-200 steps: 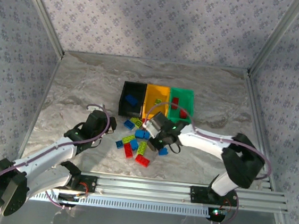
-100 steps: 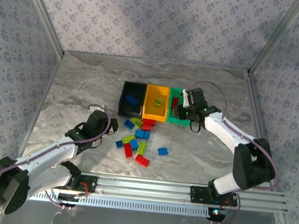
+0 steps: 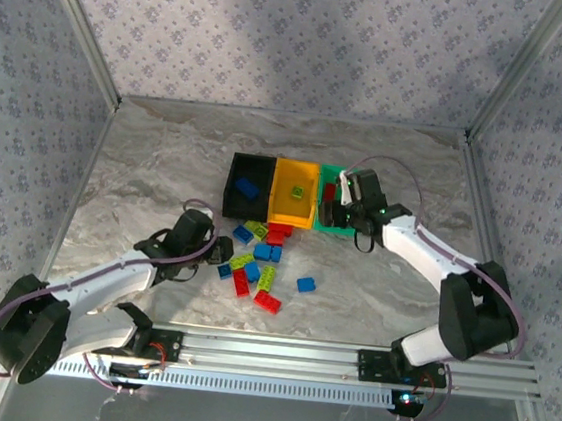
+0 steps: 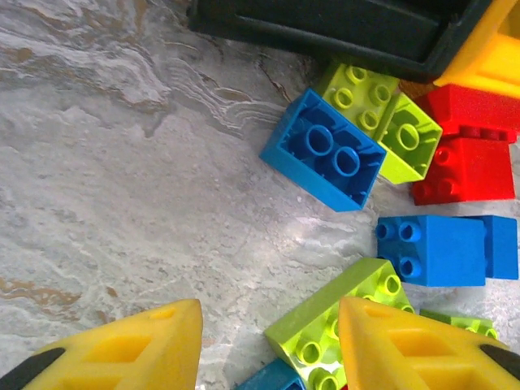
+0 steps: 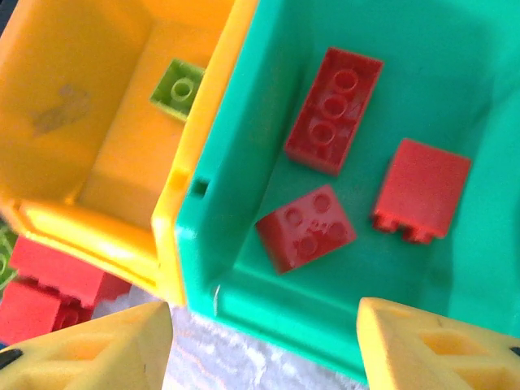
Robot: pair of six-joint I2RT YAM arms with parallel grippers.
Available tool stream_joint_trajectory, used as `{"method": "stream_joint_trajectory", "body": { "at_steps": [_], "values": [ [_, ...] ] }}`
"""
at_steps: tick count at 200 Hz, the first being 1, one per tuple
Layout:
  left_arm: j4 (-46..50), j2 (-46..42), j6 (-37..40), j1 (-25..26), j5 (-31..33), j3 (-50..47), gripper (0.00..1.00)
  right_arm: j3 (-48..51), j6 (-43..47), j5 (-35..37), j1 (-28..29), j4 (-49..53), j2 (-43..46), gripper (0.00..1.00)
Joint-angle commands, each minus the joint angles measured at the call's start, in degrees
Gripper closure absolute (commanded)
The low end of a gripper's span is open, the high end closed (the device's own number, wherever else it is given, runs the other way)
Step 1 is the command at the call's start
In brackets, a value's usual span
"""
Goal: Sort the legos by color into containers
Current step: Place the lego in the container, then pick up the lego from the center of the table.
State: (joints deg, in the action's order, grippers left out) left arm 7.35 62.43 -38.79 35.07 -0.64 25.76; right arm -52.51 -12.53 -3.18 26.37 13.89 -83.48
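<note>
Three red legos (image 5: 333, 110) in green bin (image 5: 244, 301), one lime lego (image 5: 177, 89) (just one) in orange-yellow bin (image 5: 89, 227). Left gripper (image 4: 268, 313), right gripper (image 5: 264, 313): partly open, holding nothing.

You are working over a grey-and-tan marbled tabletop (image 3: 145, 161), its veining sharp in the left wrist view. Pale panels with a small repeating floral print (image 3: 299, 41) close it in at the back and both sides, joined by slanted aluminium corner posts (image 3: 82, 24). A slotted aluminium rail (image 3: 276, 352) runs along the near edge.
</note>
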Motion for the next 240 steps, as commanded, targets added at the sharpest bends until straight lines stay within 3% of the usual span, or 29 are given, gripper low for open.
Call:
{"method": "stream_joint_trajectory", "body": {
  "at_steps": [1,37,65,108,188,214,240],
  "values": [
    [0.72,1.42,2.32,0.91,-3.38,3.42,0.52,4.06,2.47,1.98,2.28,-2.01,4.27,0.36],
    [7.72,4.87,5.31,3.02,-5.57,7.08,0.51,12.26,2.71,4.76,4.13,-6.73,9.13,0.36],
    [8.04,5.76,6.40,4.30,-6.61,8.61,0.51,17.70,0.76,7.70,4.28,-12.98,9.59,0.35],
    [7.97,11.27,7.24,5.85,-6.25,14.70,0.51,16.33,0.63,9.34,6.73,-12.76,7.25,0.35],
    [22.51,30.81,13.13,9.59,-2.77,33.44,0.50,16.74,0.93,13.58,8.82,-12.14,9.30,0.35],
    [27.40,34.24,14.00,11.26,2.57,36.95,0.51,16.67,0.93,13.81,8.93,-12.14,9.20,0.34],
    [27.65,35.18,13.61,11.29,2.05,37.32,0.51,16.30,0.93,14.03,9.04,-12.01,8.62,0.34]
  ]
}}
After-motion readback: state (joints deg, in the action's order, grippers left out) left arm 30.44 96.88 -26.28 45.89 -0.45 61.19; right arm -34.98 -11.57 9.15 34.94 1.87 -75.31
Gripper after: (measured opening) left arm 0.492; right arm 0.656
